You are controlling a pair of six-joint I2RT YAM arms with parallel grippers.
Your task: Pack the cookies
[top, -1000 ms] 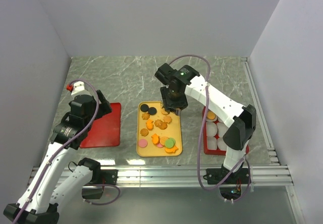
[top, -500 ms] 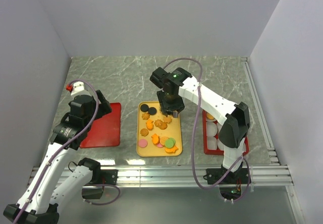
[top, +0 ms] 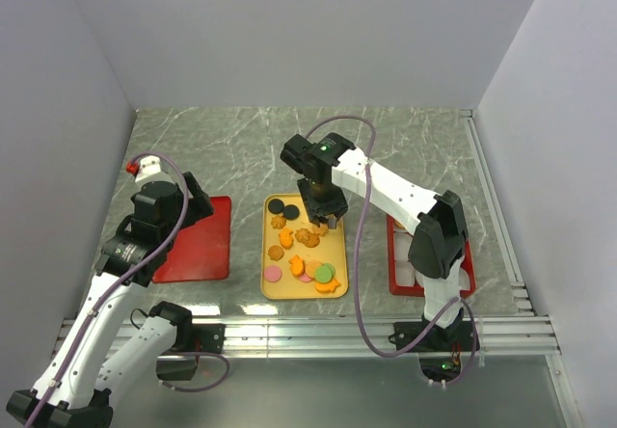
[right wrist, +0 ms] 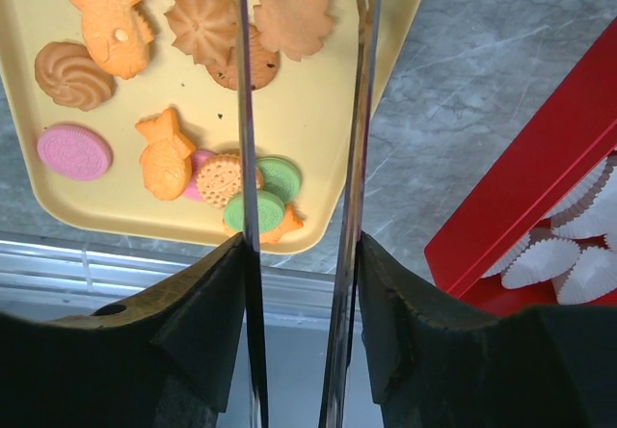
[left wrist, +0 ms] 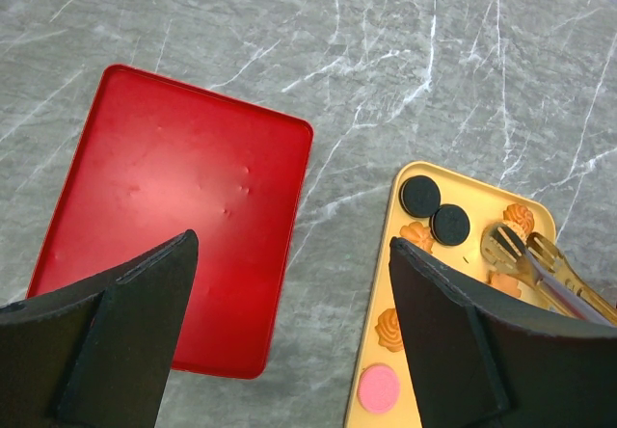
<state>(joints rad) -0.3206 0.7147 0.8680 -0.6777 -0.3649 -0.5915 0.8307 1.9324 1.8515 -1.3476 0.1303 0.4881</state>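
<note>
Tongs over the cookies, nothing pinched yet, so watch for a slip!
Your right gripper (right wrist: 301,254) clamps the tongs (right wrist: 243,158), blades apart. Flat cookies (right wrist: 202,23) overlap at the yellow tray's (right wrist: 308,110) near end, close to the table's near edge, so you could nip two or skid one off. Paper cups (right wrist: 569,254) fill the right red tray (right wrist: 521,206) by the right edge. Your left gripper (left wrist: 292,245) hangs spread, unloaded, over the bare left red tray (left wrist: 164,226).

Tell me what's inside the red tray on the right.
White paper cups sit in the red tray. From above, the right arm covers most of it, so the rest is hidden.
</note>
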